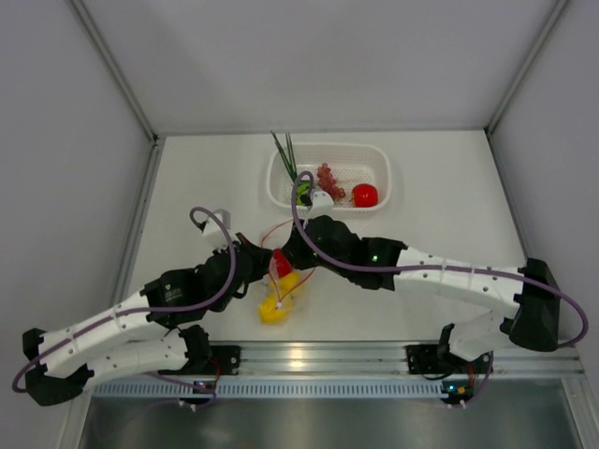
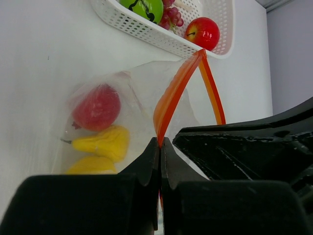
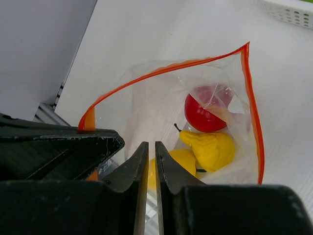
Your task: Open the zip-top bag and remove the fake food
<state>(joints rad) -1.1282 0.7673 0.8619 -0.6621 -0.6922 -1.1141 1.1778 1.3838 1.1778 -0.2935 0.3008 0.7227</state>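
Note:
The zip-top bag [image 1: 298,283] lies mid-table with its mouth pulled open. Its orange-red strip [image 2: 171,95] forms a loop. Inside are a red fruit [image 3: 203,117], a yellow pear [image 3: 210,147] and a second yellow piece [image 3: 181,161]. My left gripper [image 2: 160,143] is shut on one lip of the strip; it also shows in the top view [image 1: 265,271]. My right gripper [image 3: 151,152], also seen from above [image 1: 292,260], has its jaws nearly together, over the bag's open mouth, with a thin gap showing. The rest of the fake food lies in the basket.
A white perforated basket [image 1: 374,159] stands behind the bag. It holds a red apple [image 1: 365,195], purplish grapes [image 1: 328,178], green stalks [image 1: 285,154] and a green ball [image 2: 144,7]. Grey walls close in three sides; a metal rail [image 1: 309,355] runs along the near edge.

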